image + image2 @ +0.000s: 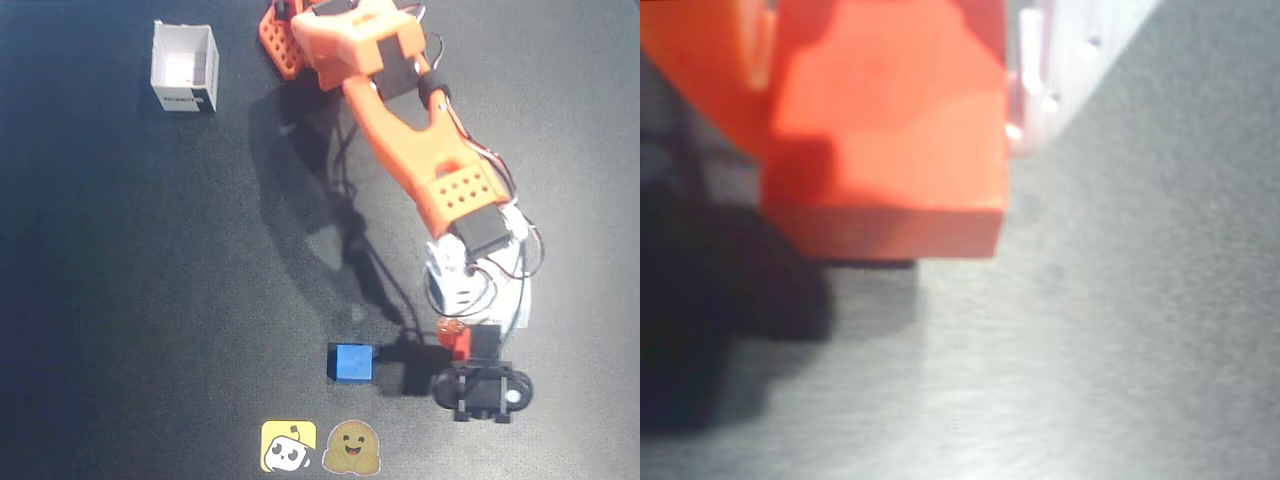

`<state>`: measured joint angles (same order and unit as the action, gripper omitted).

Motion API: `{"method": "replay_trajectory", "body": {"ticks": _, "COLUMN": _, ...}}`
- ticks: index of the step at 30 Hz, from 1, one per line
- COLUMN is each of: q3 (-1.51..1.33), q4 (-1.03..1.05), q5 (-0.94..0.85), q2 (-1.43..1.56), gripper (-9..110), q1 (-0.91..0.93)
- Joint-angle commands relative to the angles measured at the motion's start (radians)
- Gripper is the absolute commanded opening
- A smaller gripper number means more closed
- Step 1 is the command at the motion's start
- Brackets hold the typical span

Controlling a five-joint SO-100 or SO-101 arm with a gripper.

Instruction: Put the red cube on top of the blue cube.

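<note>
The red cube (890,150) fills the upper left of the wrist view, held between an orange finger (700,60) on its left and a white finger (1060,60) on its right, low over the table with a thin shadow under it. In the overhead view only a sliver of the red cube (459,343) shows under my gripper (456,338), which is shut on it. The blue cube (350,362) sits on the dark table, a short way to the left of the gripper and apart from it.
An open white box (185,67) stands at the far upper left. Two stickers, yellow (288,445) and a smiling face (350,447), lie at the front edge below the blue cube. The black wrist camera mount (482,388) juts below the gripper. The arm base (300,40) is at the top.
</note>
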<state>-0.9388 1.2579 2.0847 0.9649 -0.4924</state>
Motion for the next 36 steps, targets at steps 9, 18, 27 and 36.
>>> {"method": "replay_trajectory", "body": {"ticks": 9, "q3": -0.055, "q4": 0.041, "q5": -0.038, "q2": 0.219, "gripper": 6, "q1": 0.063}}
{"method": "replay_trajectory", "body": {"ticks": 18, "q3": -0.115, "q4": 0.061, "q5": -0.087, "q2": 0.308, "gripper": 6, "q1": 0.153}}
{"method": "replay_trajectory", "body": {"ticks": 27, "q3": -0.178, "q4": 0.060, "q5": -0.138, "q2": 0.359, "gripper": 6, "q1": 0.252}}
{"method": "replay_trajectory", "body": {"ticks": 36, "q3": -0.216, "q4": 0.044, "q5": -0.156, "q2": 0.373, "gripper": 6, "q1": 0.318}}
